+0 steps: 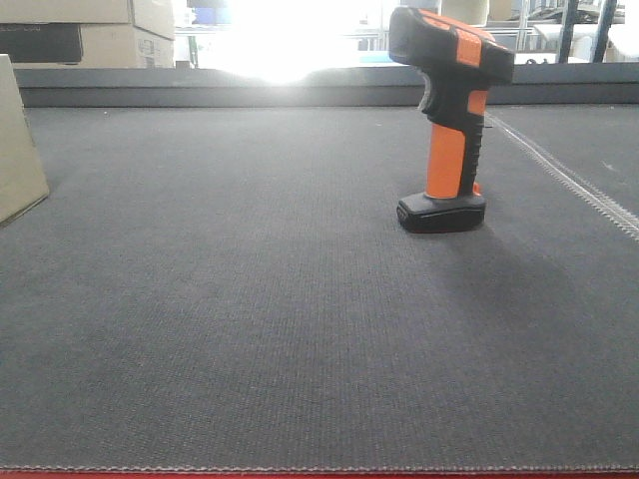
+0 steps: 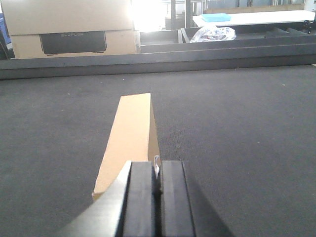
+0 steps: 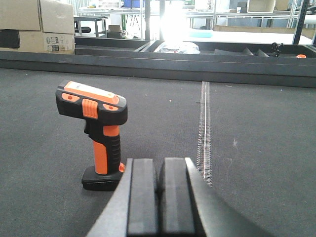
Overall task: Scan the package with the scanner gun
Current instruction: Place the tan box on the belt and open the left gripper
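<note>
Blown-out window glare (image 1: 270, 35) backlights every view; soft shadows fall toward camera.

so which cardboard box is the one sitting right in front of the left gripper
The plain beige cardboard box, standing on the dark mat just ahead of the left gripper. The brown cartons with a black rectangle sit far behind the mat's edge.

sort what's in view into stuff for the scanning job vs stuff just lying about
For the job:
- scanner gun, standing upright on the belt
- package, the beige box

Lying about:
- brown cartons behind the belt
- crumpled plastic bag
- blue item on the white table
</note>
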Robot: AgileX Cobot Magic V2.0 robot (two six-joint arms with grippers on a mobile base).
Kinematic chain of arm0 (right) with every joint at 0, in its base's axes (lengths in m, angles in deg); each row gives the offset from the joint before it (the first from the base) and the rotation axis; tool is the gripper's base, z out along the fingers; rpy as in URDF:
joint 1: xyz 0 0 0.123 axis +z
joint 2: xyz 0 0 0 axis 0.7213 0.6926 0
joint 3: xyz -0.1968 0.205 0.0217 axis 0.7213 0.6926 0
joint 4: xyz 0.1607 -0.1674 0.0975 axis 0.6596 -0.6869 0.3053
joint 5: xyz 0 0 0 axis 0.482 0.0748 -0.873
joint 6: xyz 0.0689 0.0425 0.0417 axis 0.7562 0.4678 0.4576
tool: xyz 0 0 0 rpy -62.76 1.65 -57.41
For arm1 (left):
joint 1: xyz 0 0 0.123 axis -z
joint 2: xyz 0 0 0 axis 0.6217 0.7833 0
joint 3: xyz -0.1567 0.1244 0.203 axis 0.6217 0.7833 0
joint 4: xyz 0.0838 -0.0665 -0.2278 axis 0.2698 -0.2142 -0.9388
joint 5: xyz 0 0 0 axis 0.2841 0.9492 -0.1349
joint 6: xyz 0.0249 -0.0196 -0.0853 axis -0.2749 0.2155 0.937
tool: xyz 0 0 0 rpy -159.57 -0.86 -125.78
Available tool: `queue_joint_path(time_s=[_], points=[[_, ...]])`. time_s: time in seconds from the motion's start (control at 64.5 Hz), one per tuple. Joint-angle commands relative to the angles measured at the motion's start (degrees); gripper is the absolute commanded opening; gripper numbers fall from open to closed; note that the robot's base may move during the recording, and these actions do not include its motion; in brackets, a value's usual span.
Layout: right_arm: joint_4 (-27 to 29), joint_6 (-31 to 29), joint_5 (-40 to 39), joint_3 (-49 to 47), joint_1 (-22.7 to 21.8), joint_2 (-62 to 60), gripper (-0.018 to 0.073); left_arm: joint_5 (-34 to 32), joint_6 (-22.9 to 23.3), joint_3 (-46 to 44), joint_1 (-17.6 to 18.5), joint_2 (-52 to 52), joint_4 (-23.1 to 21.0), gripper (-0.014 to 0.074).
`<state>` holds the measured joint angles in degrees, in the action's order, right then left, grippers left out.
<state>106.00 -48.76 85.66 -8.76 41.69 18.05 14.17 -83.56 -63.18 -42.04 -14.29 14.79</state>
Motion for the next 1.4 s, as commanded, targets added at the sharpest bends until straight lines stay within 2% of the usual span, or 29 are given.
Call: queue_joint_path(time_s=[0.0,0.186,0.233,0.294,0.372,0.434,0.806,0.883,0.946,0.992,1.379], points=[[-0.5,0.0,-0.7,0.1,-0.2,-0.3,-0.0153,-1.4,-0.1,0.0,0.3,-0.3,-0.5,-0.0111],[-0.5,0.0,-0.7,0.1,-0.2,-0.3,-0.0153,-1.4,-0.1,0.0,0.3,-0.3,-1.6,-0.0111],[-0.5,0.0,-0.7,0.1,-0.2,-0.3,-0.0153,-1.4,1.2,0.0,0.4,-0.5,-1.5,-0.0111],[-0.5,0.0,-0.7,0.1,-0.2,-0.3,-0.0153,-1.2,3.6,0.3,0.9,-1.6,1.2,-0.0111],[-0.5,0.0,-0.7,0.1,-0.2,-0.3,-0.0153,-1.3,10.1,1.1,1.6,-3.7,8.3,-0.0111],[-0.5,0.0,-0.7,0.1,-0.2,-0.3,-0.0153,-1.6,13.3,2.5,2.3,-5.7,10.5,-0.0111],[-0.5,0.0,-0.7,0.1,-0.2,-0.3,-0.0153,-10.1,13.4,21.9,2.3,-23.3,10.0,-0.0111],[-0.5,0.0,-0.7,0.1,-0.2,-0.3,-0.0153,-12.2,13.4,25.9,2.3,-23.3,10.0,-0.0111],[-0.5,0.0,-0.6,0.1,-0.2,-0.5,-0.0153,-14.6,13.4,26.0,2.3,-23.3,10.0,-0.0111],[-0.5,0.0,-0.6,0.1,-0.2,-0.5,-0.0153,-12.6,13.4,26.0,2.3,-23.3,10.0,-0.0111],[-0.5,0.0,-0.5,0.1,-0.2,-0.5,-0.0153,-13.5,13.4,26.0,2.3,-23.3,10.0,-0.0111]])
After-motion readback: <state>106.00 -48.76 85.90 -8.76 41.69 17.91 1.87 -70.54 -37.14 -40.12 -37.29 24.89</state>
